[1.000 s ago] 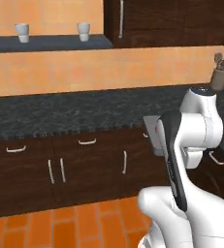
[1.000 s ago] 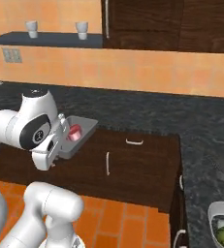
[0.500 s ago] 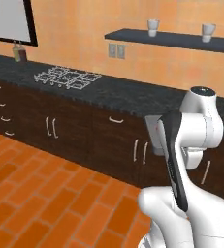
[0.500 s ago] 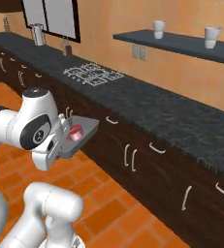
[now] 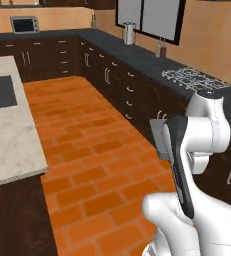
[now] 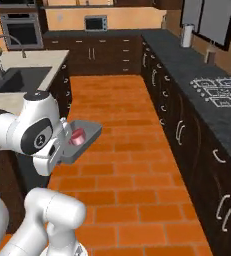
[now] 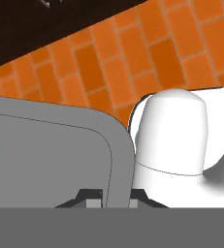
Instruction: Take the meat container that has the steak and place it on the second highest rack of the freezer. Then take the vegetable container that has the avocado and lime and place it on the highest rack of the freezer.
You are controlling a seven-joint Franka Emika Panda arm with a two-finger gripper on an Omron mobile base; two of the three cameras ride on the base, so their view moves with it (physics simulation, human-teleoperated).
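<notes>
Meat container (image 6: 82, 139) rides in the air, out in front of the arm's white elbow and above the orange brick floor (image 6: 132, 150), clear of any worktop. It is a shallow grey tray, tipped a little, its far corner pointing toward the right-hand run of dark cabinets (image 6: 187, 135). The steak (image 6: 77, 138) sits inside, a small pink-red lump near the arm's side of the tray, with plenty of bare grey floor of the tray around it.

From the hand view, the fingers (image 7: 109, 197) are pinched together on the tray's rim: one dark tip lies inside the wall, the other outside, and the grey rim runs up between them. The tray's wide flat bottom spreads to the left there, and a sliver of the steak shows at the left edge.

In the left base view the tray (image 5: 159, 137) shows as a grey slab edge-on, just beside the arm's upper link, hanging over the floor in front of the cabinets.

Around the robot: a long dark worktop (image 6: 197, 75) runs down the right side, carrying a hob (image 6: 218, 92) and, farther off, a metal canister (image 6: 187, 35) below the window. On the left stands a pale island worktop (image 5: 7, 135); the right base view shows a sink (image 6: 14, 80) with a curved tap (image 6: 9, 42) in it. At the far wall sit a wall oven (image 6: 21, 27) and a small microwave (image 6: 95, 23).
</notes>
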